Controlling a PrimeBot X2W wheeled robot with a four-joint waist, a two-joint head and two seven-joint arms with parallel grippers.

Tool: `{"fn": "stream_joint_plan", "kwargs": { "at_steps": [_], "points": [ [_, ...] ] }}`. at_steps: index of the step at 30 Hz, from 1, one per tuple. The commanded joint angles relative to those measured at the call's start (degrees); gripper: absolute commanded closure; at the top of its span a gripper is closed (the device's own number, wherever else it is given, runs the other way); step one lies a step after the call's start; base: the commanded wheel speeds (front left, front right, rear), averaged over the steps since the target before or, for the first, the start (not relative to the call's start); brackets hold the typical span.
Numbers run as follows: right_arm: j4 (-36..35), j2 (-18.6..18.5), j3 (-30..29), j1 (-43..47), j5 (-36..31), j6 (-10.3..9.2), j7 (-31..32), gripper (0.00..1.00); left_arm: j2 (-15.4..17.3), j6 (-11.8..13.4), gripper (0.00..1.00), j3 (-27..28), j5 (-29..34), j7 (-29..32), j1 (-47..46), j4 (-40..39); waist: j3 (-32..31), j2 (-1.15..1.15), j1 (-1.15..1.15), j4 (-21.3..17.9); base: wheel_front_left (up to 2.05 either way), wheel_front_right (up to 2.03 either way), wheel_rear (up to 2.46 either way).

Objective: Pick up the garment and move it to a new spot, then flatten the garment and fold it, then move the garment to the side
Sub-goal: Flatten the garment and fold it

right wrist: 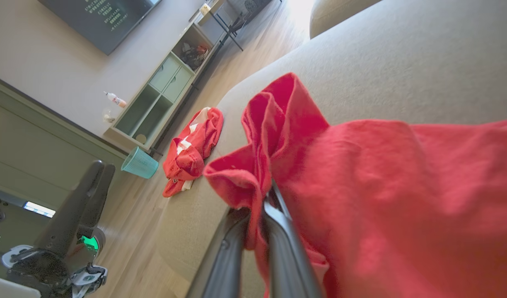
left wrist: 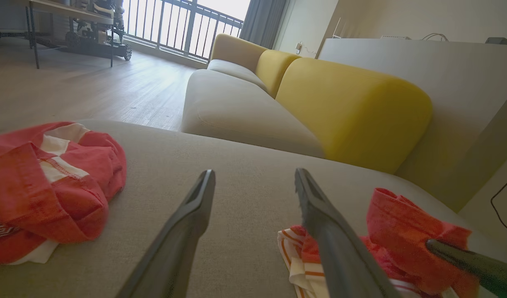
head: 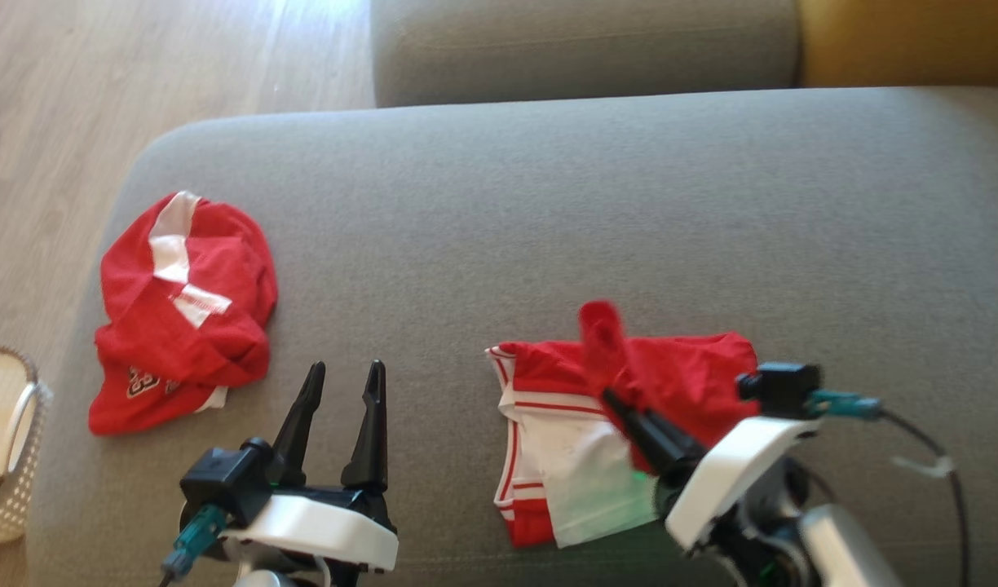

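The garment, soft red jersey with a white sleeve and red-white striped trim, lies partly folded on the grey woven sofa cushion. One red fold is raised, with the right tool clamped together on it. Left of that, the left tool stands with its fingers apart. Farther left lies a smaller crumpled red piece with a white stripe and small blurred numerals. Beyond it is a pale perforated basket, contents unclear.

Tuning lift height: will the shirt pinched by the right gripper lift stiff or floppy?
Likely floppy: the garment peaks where the right gripper pinches it, the rest lying slack on the sofa. Probably light: one thin pinch raises that fold. Expect it to drape.
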Motion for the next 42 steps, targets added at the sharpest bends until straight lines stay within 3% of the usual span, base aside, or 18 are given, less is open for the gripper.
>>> {"fn": "stream_joint_plan", "kwargs": {
  "at_steps": [1,17,18,19,26,31,42],
  "points": [
    [0.04,0.21,3.24,-2.46,-0.11,0.0,-1.86,1.0,-0.15,-0.04,0.0,1.46,-0.38,-0.7,-2.12,-1.95,0.81,0.0,0.0,1.1,0.0,0.0,0.0],
    [13.8,0.21,9.63,-9.97,2.69,0.0,-12.14,1.0,-0.15,0.17,0.0,1.55,-1.21,-0.7,-4.12,-1.99,4.43,0.0,0.0,3.46,0.0,0.0,0.0],
    [14.74,0.21,9.89,-10.32,2.65,0.0,-12.34,0.57,-0.15,0.19,0.0,1.56,-1.23,-0.7,-4.22,-2.01,4.57,0.0,0.0,3.47,0.0,0.0,0.0],
    [15.52,0.21,10.33,-10.67,2.39,0.0,-12.56,0.02,-0.15,0.21,0.0,1.56,-1.24,-0.7,-4.3,-2.02,4.7,0.0,0.0,3.47,0.0,0.0,0.0],
    [17.75,0.21,13.97,-10.79,3.82,0.0,-12.99,0.0,-0.15,0.28,0.0,1.9,-1.16,-0.7,-4.5,-1.97,4.91,0.0,0.0,2.97,0.0,0.0,0.0],
    [13.83,0.21,14.07,-11.87,3.88,0.0,-13.15,0.0,-0.15,0.28,0.0,2.33,-0.96,-0.7,-4.19,-1.67,4.05,0.0,0.0,1.91,0.0,0.0,0.0],
    [3.11,0.21,-4.85,-11.88,-23.77,0.0,-12.69,0.0,-0.15,0.34,0.0,2.86,-0.22,-0.7,-3.56,-2.23,1.98,0.0,0.0,-0.24,0.0,0.0,0.0]
  ]
}}
